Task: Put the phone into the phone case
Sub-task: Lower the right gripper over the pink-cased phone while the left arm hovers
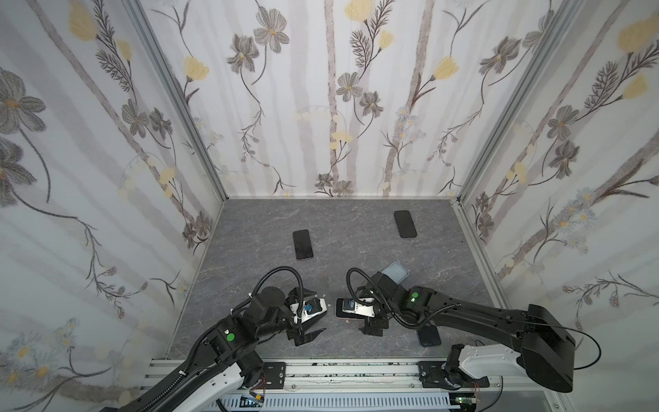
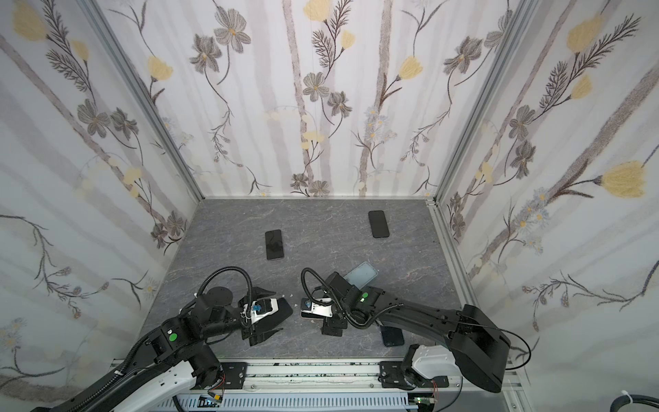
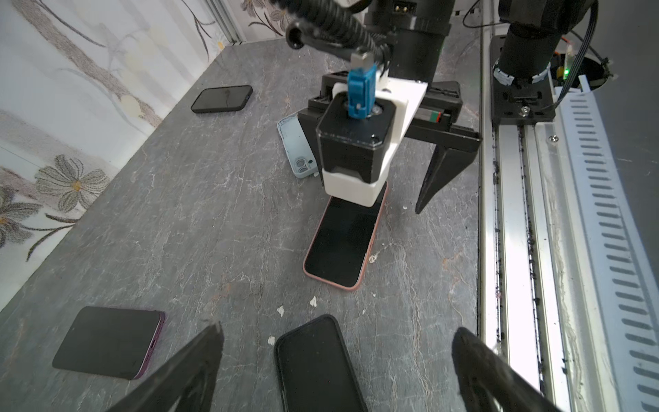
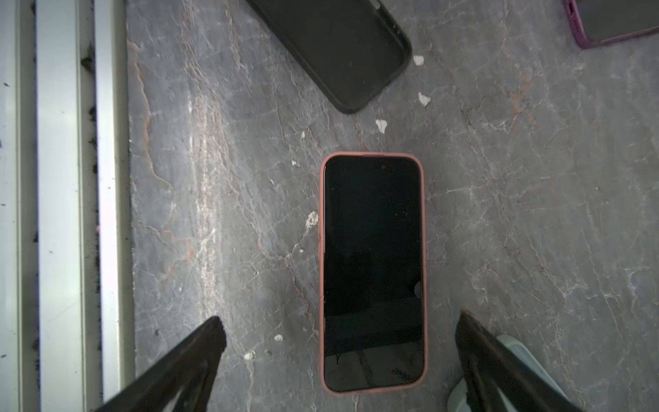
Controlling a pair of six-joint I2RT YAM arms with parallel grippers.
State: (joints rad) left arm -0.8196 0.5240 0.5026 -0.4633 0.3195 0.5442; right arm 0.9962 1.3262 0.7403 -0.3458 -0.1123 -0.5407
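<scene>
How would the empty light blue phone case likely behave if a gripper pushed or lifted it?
The light blue case is an empty thin-walled shell, so probably light and somewhat bendy. Lying flat on the smooth table, it would likely slide rather than tip.

A grey, marble-veined tabletop [image 1: 356, 228] forms the floor of the cell; walls papered with grey and yellow flowers [image 1: 321, 89] close it in on three sides, joined by aluminium corner posts [image 1: 178, 103]; an aluminium rail [image 1: 356, 371] runs along the near edge, speckled with dark grit; a white slotted cable duct [image 1: 356, 403] lies just outside the rail; several small white flecks [image 4: 381, 125] lie scattered on the tabletop.
</scene>
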